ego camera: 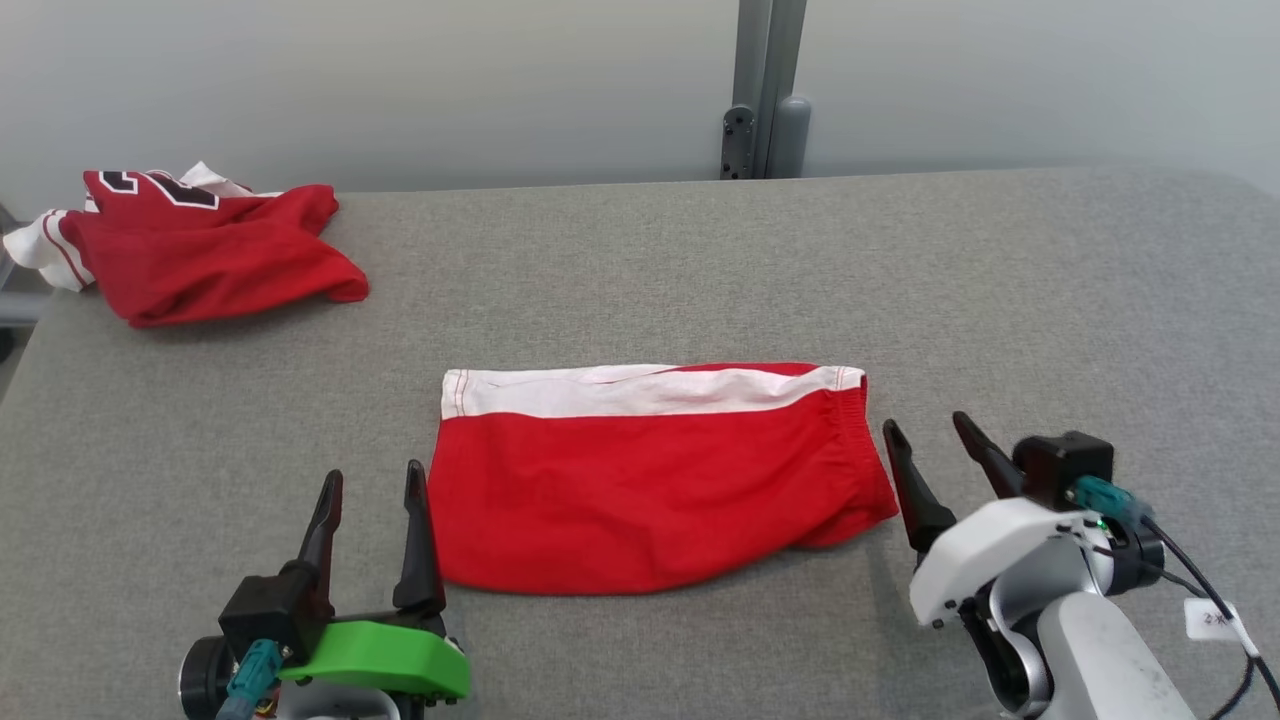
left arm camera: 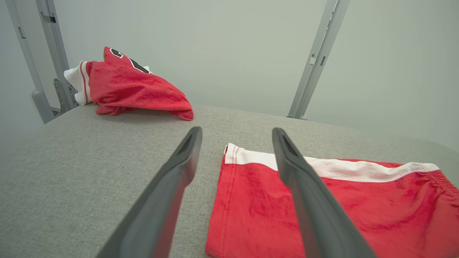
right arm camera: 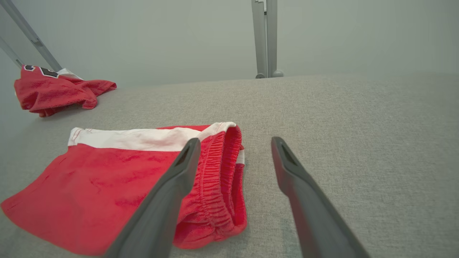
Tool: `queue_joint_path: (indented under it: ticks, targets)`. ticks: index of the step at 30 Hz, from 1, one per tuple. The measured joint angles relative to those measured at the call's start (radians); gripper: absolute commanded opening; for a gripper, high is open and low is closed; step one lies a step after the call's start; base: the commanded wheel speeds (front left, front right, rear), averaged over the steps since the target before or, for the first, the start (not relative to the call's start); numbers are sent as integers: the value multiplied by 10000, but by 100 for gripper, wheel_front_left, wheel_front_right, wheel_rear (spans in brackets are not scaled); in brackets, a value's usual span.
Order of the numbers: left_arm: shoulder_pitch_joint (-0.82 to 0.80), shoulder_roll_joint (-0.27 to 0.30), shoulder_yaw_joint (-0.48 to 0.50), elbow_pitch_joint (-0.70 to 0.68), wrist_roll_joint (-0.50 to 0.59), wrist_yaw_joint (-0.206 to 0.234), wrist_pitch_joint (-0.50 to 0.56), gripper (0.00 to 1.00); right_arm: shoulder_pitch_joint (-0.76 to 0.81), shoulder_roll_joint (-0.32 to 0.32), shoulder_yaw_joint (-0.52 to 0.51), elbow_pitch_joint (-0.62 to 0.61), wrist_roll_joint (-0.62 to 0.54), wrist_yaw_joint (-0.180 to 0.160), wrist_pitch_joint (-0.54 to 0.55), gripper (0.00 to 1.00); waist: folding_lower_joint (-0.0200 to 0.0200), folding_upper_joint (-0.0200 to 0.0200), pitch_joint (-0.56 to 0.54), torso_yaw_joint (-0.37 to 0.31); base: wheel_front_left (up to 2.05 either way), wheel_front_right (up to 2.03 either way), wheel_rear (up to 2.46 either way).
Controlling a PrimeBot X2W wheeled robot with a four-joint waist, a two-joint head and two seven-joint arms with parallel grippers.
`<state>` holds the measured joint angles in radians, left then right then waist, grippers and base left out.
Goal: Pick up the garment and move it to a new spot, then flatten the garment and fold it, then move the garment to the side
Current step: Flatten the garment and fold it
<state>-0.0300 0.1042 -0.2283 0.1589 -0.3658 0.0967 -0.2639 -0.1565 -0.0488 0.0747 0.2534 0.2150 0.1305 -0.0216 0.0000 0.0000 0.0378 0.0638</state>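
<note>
Your left gripper [ego camera: 374, 472] has its two dark fingers spread apart, and nothing is between them. It stands low over the grey table [ego camera: 700, 270], just beside the left edge of the folded garment [ego camera: 650, 490]. In the left wrist view one finger crosses in front of the garment [left arm camera: 251, 208] and the other is over bare table.

Your right gripper [ego camera: 926, 422] is also spread wide and holds nothing. It is just beside the right edge of the garment, where the elastic waistband is. In the right wrist view one finger passes in front of this waistband; you cannot tell if it touches the cloth.

The garment is red with a white stripe along its far side. It lies flat and folded near the middle of the table, toward the front. A second red piece of clothing [ego camera: 210, 255], crumpled, with white trim and dark lettering, lies at the far left corner, well apart. Behind the table a grey post [ego camera: 765, 90] rises against the pale wall.
</note>
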Motion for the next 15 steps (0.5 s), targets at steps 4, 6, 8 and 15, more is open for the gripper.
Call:
queue_joint_path:
  ticks: [4,6,8,15]
  targets:
    - [-7,-178,-40,61,63,-100,0,100,-923,-2,151,1164,-244,2,984,100,0,0,93,203,0,0,0]
    - [-15,-244,-33,117,71,-169,0,100,-1349,-50,84,1747,-278,2,1515,100,0,0,152,328,0,0,0]
    - [-26,-297,-13,155,77,-186,0,100,-1614,-82,-13,2230,-226,2,1935,100,0,0,206,449,0,0,0]
    - [-52,-449,119,290,98,-303,0,100,-2198,-290,0,3440,623,2,2941,100,0,0,476,803,0,0,0]
